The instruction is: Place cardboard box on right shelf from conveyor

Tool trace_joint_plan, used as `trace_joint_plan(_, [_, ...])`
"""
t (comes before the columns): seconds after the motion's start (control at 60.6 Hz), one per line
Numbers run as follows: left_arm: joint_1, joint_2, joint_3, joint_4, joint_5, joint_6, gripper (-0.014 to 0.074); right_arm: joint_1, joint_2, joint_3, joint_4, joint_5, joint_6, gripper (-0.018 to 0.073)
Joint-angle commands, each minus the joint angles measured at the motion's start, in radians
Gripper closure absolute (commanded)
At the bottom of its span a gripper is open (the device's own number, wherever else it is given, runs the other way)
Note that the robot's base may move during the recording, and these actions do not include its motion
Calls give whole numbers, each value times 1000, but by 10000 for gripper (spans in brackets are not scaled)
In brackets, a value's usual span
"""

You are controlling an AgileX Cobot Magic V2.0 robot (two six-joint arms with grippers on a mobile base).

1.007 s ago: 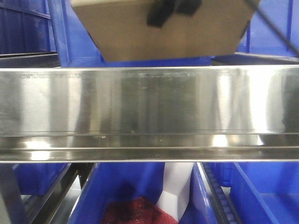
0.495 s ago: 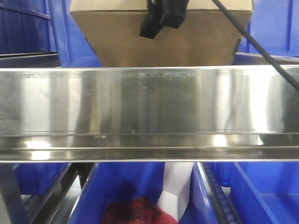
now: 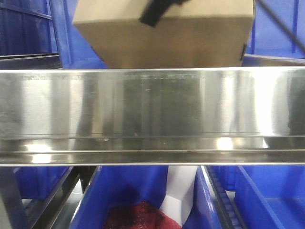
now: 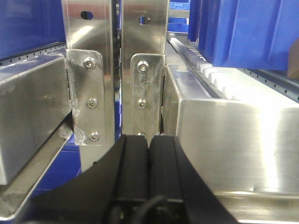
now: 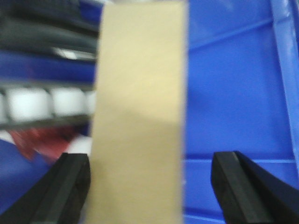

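Observation:
The cardboard box [image 3: 167, 43] sits tilted just behind the right shelf's shiny front rail [image 3: 152, 105], its lower part hidden by the rail. Part of my right gripper [image 3: 155, 12] shows black at the box's top edge. In the right wrist view the box [image 5: 140, 116] is a blurred tan strip between the spread fingers of my right gripper [image 5: 149, 172]. The left finger lies close by its side and the right finger [image 5: 233, 186] stands well clear. My left gripper [image 4: 149, 140] is shut on nothing, facing the shelf's steel uprights [image 4: 142, 70]. The conveyor is out of view.
Blue bins [image 3: 276, 28] stand behind and beside the box. A lower blue bin [image 3: 267, 200] row holds a red mesh bundle [image 3: 138, 217] and a white object [image 3: 181, 191]. White rollers [image 4: 205, 70] run along the tier by the left arm.
The box has tipped to a slant and its lower edge sits a little lower behind the rail. The black gripper part has risen toward the frame's top edge.

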Motion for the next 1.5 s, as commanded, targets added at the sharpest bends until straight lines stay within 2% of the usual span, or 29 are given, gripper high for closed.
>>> trace_joint_plan(0.0, [-6,-15,8,-6,-84,0,713,16,-76,-37,61,-40,34,-60])
trace_joint_plan(0.099, [-6,-15,8,-6,-84,0,713,39,-115,-36,119,-25,115,-56])
trace_joint_plan(0.182, [-6,-15,8,-6,-84,0,713,58,-164,-24,139,-22,239,-48])
trace_joint_plan(0.248, [-6,-15,8,-6,-84,0,713,67,-205,1,139,-38,362,-8])
trace_joint_plan(0.347, [-6,-15,8,-6,-84,0,713,68,-279,61,139,-83,517,122])
trace_joint_plan(0.413, [-6,-15,8,-6,-84,0,713,68,-339,118,139,-117,596,247])
trace_joint_plan(0.578, [-6,-15,8,-6,-84,0,712,68,-489,260,139,-194,672,514])
trace_joint_plan(0.776, [-6,-15,8,-6,-84,0,712,68,-606,360,139,-236,682,510])
trace_joint_plan(1.486, [-6,-15,8,-6,-84,0,713,56,-627,364,143,-230,680,510])
